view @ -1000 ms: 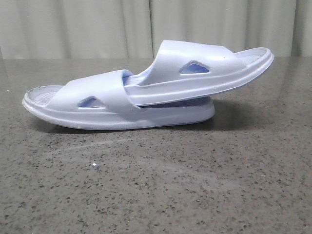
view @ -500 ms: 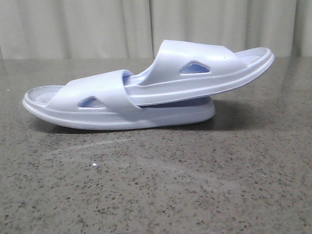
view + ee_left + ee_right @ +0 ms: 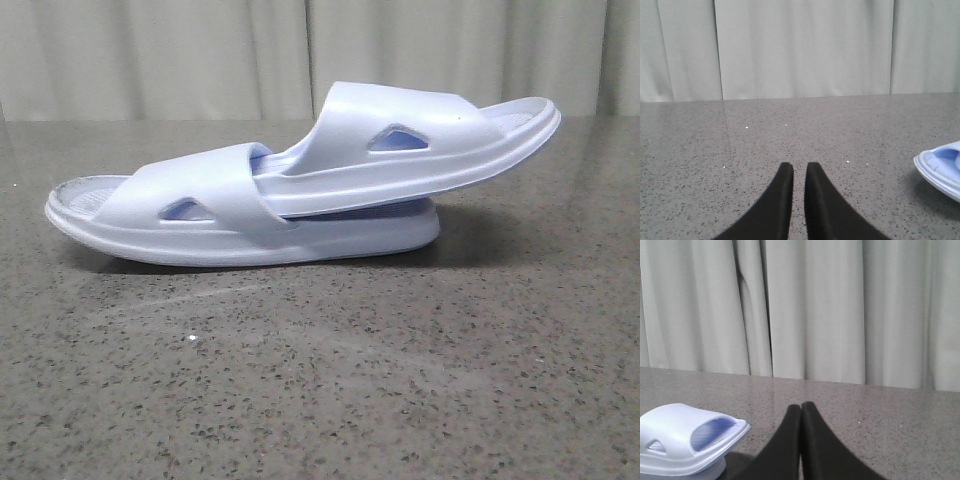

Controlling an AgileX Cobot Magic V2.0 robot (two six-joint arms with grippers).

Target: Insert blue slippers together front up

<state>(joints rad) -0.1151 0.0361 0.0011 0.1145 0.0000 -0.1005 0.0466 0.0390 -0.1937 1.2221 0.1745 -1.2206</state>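
Note:
Two pale blue slippers lie nested at the middle of the table in the front view. The lower slipper (image 3: 180, 215) lies flat on its sole. The upper slipper (image 3: 420, 150) has one end tucked under the lower one's strap and slopes up to the right. Neither gripper shows in the front view. My left gripper (image 3: 799, 167) is empty, its fingers almost together with a thin slit, left of a slipper end (image 3: 942, 170). My right gripper (image 3: 801, 406) is shut and empty, right of the upper slipper's end (image 3: 675, 440).
The speckled grey stone table (image 3: 320, 380) runs back to pale curtains (image 3: 200, 50). Nothing else stands on it in these views.

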